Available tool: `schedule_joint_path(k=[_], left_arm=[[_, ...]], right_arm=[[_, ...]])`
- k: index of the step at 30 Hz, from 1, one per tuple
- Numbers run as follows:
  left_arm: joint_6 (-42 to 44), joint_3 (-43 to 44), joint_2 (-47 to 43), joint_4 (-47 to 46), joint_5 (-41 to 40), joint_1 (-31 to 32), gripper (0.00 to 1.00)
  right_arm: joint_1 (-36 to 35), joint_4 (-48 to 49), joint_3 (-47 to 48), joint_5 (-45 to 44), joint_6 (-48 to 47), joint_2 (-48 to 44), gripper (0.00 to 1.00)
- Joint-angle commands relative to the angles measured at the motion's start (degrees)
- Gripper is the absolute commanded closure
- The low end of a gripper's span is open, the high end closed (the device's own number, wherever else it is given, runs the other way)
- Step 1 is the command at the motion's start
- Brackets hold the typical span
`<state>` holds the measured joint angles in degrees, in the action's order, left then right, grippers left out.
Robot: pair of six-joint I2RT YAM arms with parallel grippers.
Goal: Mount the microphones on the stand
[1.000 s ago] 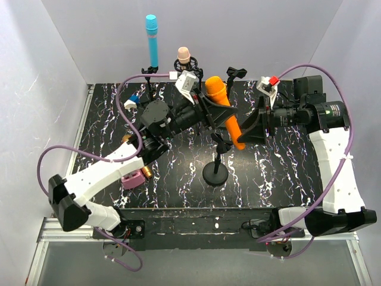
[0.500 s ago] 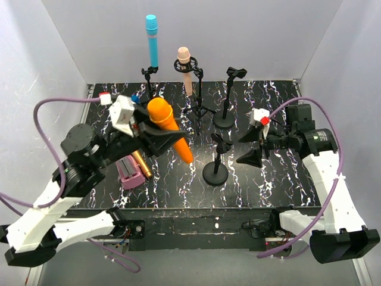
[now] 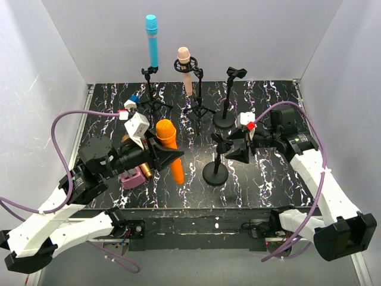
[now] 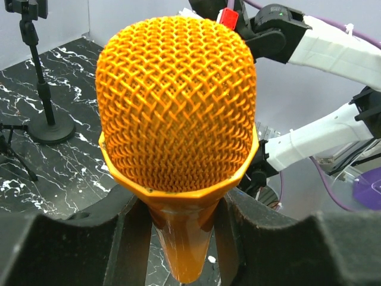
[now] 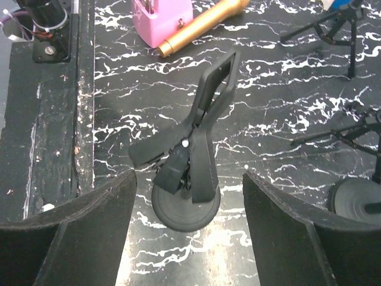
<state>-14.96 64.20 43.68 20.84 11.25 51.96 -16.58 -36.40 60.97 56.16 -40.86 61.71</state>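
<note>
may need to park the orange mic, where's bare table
Barest: the near right of the table, between the short round-base stand and the right edge. Crowded: the back row of stands, and near left, with the pink box and gold mic.

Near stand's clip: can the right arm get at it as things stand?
Probably yes. The right gripper is open and faces the clip on the near stand, nothing between them. The left gripper holds the orange microphone off to the side.

Lying flat on the black, white-veined marbled tabletop [image 3: 262,186]: a golden-brown stick microphone [image 5: 202,25], just beside a flat boxy pink object [image 5: 162,21]. Standing mid-table, a short black round-base clip stand [image 3: 215,173]. Standing farther back, a taller black round-base stand [image 3: 224,119], a left black tripod stand [image 3: 153,102] and a right black tripod stand [image 3: 198,111].
</note>
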Motion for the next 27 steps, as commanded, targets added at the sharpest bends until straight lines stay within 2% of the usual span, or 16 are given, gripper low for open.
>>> schedule_joint_path(k=[1,6,9,13,20,21,25,27], left_arm=[[-1.65,-0.04,-1.23,-0.71,-0.7,0.07,1.0],[-2.7,-0.57,-1.4,-0.8,-0.61,0.15,1.0],[-2.97,-0.48,-1.06,-0.8,-0.7,0.07,1.0],[-3.67,-1.01,-0.97,-1.15,-0.61,0.07,1.0],[-4.29,-1.19,0.18,-2.21,0.18,0.07,1.0],[-4.37,-1.1,0.26,-2.21,0.27,0.07,1.0],[-4.81,-1.27,0.09,-2.12,0.36,0.07,1.0],[-5.16,-1.36,-0.26,-2.21,0.36,0.07,1.0]], right_arm=[[-1.09,8.18,-2.16,1.94,3.59,0.69,0.23],[-1.18,12.22,-4.63,5.44,5.09,1.21,0.23],[-1.17,17.13,-6.74,7.82,9.64,1.48,0.25],[-1.26,19.87,-8.41,6.07,12.91,0.78,0.25],[-1.18,23.47,-12.8,5.27,12.12,0.86,0.27],[-0.91,25.05,-14.28,6.23,12.47,0.87,0.26],[0.14,42.08,-22.72,9.05,22.3,1.04,0.25],[0.23,46.05,-24.58,10.01,24.06,1.39,0.25]])
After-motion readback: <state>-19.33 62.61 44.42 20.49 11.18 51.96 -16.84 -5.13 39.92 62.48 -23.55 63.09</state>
